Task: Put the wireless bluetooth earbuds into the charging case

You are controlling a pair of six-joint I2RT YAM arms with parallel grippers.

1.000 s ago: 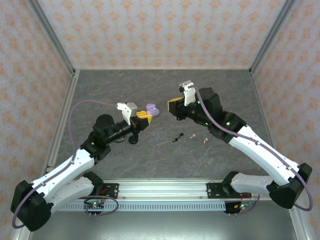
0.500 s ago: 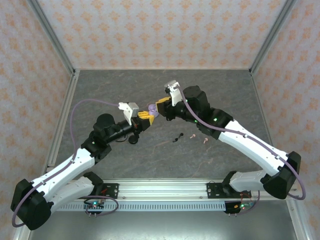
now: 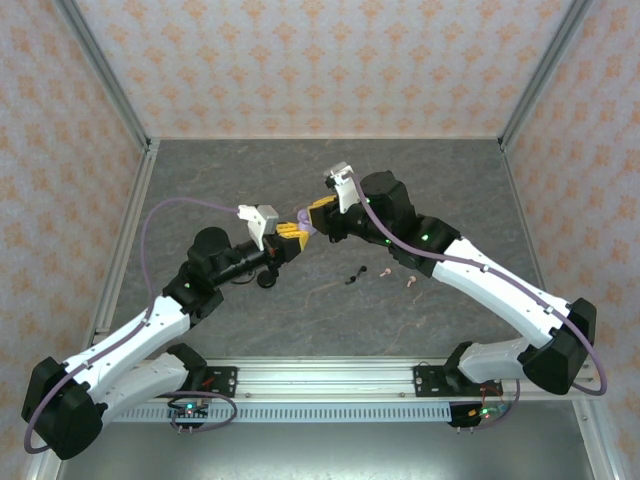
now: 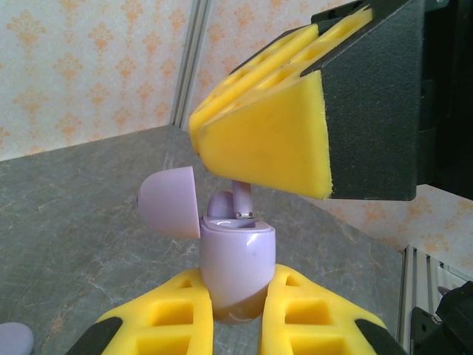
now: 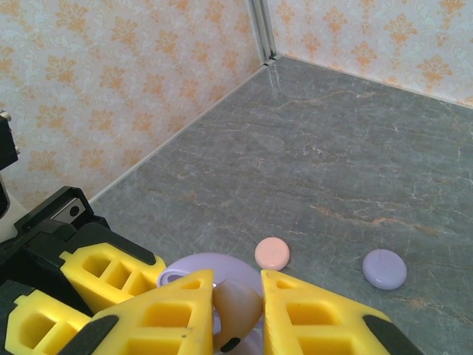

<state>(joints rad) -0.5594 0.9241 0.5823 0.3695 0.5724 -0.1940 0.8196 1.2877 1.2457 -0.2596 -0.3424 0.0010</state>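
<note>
Lilac is the colour of the little case [image 4: 236,259], and it is up in the air over the middle of the table [image 3: 230,170]. The left gripper [image 4: 238,297] has its yellow jaws squeezed tight on the bottom of the case and holds it upright. The lid [image 4: 168,201] is tipped back, so the case is open.

The right gripper [image 5: 235,285] comes in from the right. Its jaws are pinched narrow on one pale bud [image 4: 241,198]. From the left wrist you can see the thin stem of that bud poking down into the top of the case. It looks like it is going in but has not dropped all the way, because the jaws are right there holding it.

There is a round lilac bump inside the case next to the stem. I cannot tell if that is a second bud.

So I would say the task is in the middle. The case is open, and one bud is partly in. More are left: two black buds [image 3: 352,277] and two pink buds [image 3: 384,272] lie on the table, nearer than the grippers and a bit to the right. A pink puck [image 5: 272,253] and a lilac puck [image 5: 383,268] sit shut on the table too.
</note>
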